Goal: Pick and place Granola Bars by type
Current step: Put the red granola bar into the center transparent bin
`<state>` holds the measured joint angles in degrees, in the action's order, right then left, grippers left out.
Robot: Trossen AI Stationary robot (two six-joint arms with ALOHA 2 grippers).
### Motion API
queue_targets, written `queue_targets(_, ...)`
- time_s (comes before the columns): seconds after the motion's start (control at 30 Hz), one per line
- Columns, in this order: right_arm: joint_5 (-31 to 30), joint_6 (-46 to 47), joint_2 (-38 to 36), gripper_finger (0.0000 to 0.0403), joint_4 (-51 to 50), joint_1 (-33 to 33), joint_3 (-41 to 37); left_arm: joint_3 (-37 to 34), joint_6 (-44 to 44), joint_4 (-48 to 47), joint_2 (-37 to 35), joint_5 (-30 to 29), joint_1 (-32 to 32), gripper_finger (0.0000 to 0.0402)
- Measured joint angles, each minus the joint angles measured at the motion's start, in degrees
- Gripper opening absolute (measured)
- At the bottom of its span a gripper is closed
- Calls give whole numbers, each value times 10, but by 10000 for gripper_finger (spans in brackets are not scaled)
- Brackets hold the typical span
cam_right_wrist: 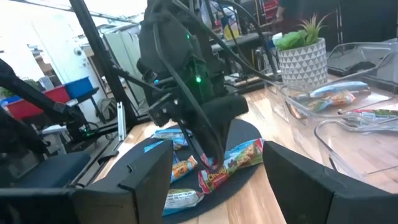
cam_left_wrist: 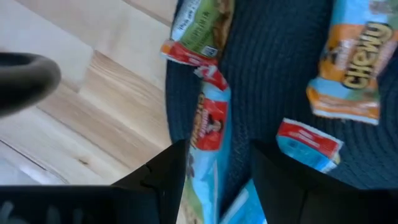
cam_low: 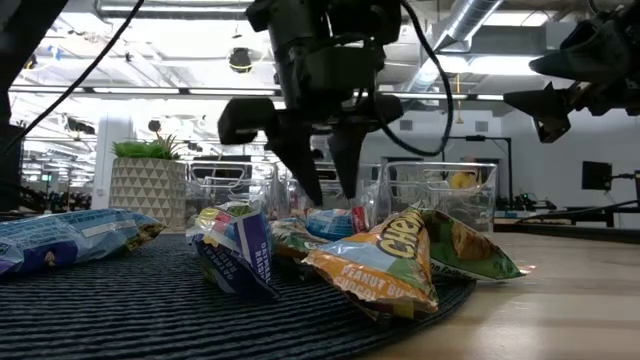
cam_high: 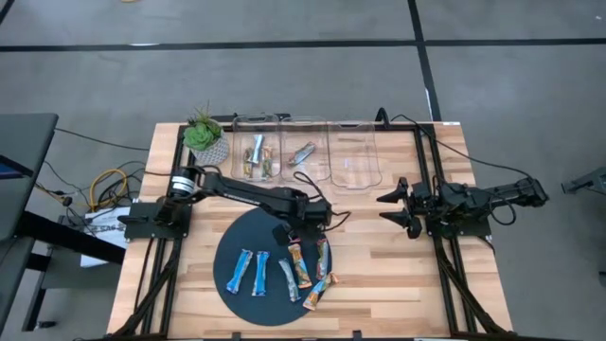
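Note:
Several granola bars lie flat on a dark round mat [cam_high: 248,242]: blue ones [cam_high: 248,271] to its left, tan and orange ones [cam_high: 320,292] to its right. My left gripper [cam_high: 301,227] hangs over the mat's far right part, pointing down, open. In the left wrist view its fingers [cam_left_wrist: 163,177] stand on either side of a blue bar with red ends [cam_left_wrist: 210,121]; no touch shows. My right gripper [cam_high: 398,208] waits open above the table's right side, away from the bars. More bars lie in the left bin [cam_high: 254,156] and the middle bin [cam_high: 301,152].
Three clear bins [cam_high: 352,156] stand side by side at the table's far edge, with a potted plant [cam_high: 204,137] left of them. Bare wood lies between the mat and my right arm [cam_high: 473,201]. An orange-wrapped bar [cam_low: 385,265] sits at the mat's near right edge.

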<state>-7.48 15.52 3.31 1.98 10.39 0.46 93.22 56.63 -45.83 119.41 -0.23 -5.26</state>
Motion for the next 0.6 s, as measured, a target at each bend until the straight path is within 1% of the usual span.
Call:
queue_targets(0.13,0,0,3,244,1,0,0,-10,2,1,8,0,1,167)
queue_targets(0.3,0,0,8,244,0,0,0,-41,2,25,8,-6,7,167)
queue_targets(0.5,0,0,10,244,0,0,0,-57,0,49,8,-69,9,167)
queue_targets(0.6,0,0,10,244,0,0,0,-57,-4,60,8,-80,9,167)
